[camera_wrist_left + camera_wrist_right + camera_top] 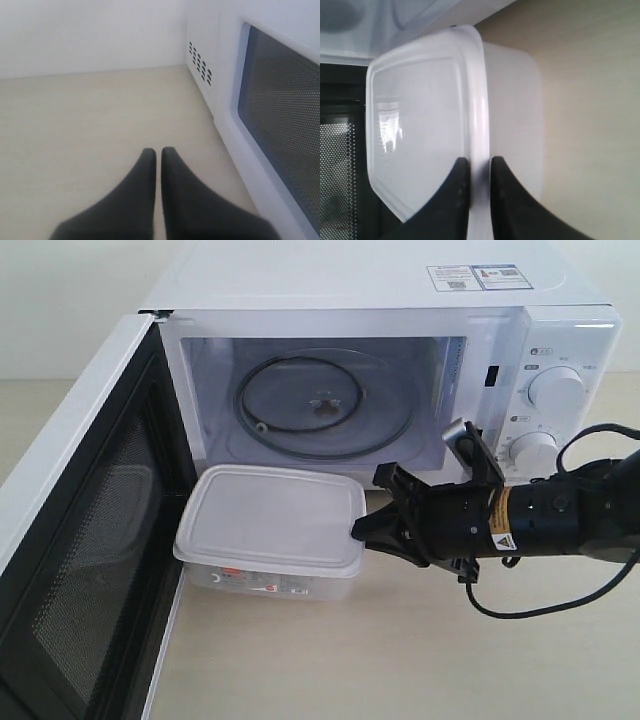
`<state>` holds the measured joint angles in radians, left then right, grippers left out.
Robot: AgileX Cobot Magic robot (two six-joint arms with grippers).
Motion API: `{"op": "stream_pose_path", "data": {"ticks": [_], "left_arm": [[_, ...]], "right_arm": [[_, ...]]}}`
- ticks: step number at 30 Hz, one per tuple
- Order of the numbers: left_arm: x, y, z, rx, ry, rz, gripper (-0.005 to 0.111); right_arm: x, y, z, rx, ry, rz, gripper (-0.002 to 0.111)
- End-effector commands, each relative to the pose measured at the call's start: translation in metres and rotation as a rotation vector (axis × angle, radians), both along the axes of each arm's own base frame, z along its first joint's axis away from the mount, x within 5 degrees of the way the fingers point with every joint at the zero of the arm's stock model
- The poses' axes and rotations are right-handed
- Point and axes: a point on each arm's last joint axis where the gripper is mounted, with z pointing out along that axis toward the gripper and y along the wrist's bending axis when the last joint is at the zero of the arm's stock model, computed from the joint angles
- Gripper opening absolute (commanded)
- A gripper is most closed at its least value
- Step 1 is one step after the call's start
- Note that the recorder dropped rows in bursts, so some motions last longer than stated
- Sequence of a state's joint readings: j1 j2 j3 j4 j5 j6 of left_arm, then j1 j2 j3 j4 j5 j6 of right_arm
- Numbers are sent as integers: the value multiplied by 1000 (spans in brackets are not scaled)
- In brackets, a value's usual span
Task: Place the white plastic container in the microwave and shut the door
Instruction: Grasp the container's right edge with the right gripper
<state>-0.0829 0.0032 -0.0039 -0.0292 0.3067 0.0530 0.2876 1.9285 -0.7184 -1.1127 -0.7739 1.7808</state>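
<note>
The white plastic container (270, 520) rests on the table right in front of the open microwave (400, 300), its red-and-white label facing the front. The door (90, 570) is swung wide to the left. My right gripper (362, 532) reaches in from the right at the container's right end. In the right wrist view the container (420, 110) takes up the left and middle of the frame and my right gripper (479, 162) is shut on its lid rim, one finger on either side. My left gripper (158, 152) is shut and empty above bare table, outside the door (280, 125).
The glass turntable (300, 405) lies bare inside the cavity. Two round knobs (557, 390) sit on the right panel. A black cable (545, 605) loops on the table under the right arm. The microwave's vented side wall (200, 60) stands beyond the left gripper.
</note>
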Motion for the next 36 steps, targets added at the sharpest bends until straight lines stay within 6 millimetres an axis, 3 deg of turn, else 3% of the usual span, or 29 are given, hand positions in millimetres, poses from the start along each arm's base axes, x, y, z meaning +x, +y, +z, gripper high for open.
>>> {"op": "stream_pose_path", "data": {"ticks": [1, 11, 20, 31, 36], "left_arm": [[0, 0, -1, -5, 1, 1, 4], [0, 0, -1, -5, 1, 1, 4], [0, 0, -1, -5, 1, 1, 4], [0, 0, -1, -5, 1, 1, 4], [0, 0, -1, -5, 1, 1, 4]], "right_arm": [[-3, 0, 10, -57, -57, 74, 0], [-13, -5, 34, -155, -110, 140, 0], [-28, -11, 28, -284, -59, 319, 0], [-17, -52, 38, -114, -24, 261, 0], [-18, -54, 41, -80, -37, 285, 0]]}}
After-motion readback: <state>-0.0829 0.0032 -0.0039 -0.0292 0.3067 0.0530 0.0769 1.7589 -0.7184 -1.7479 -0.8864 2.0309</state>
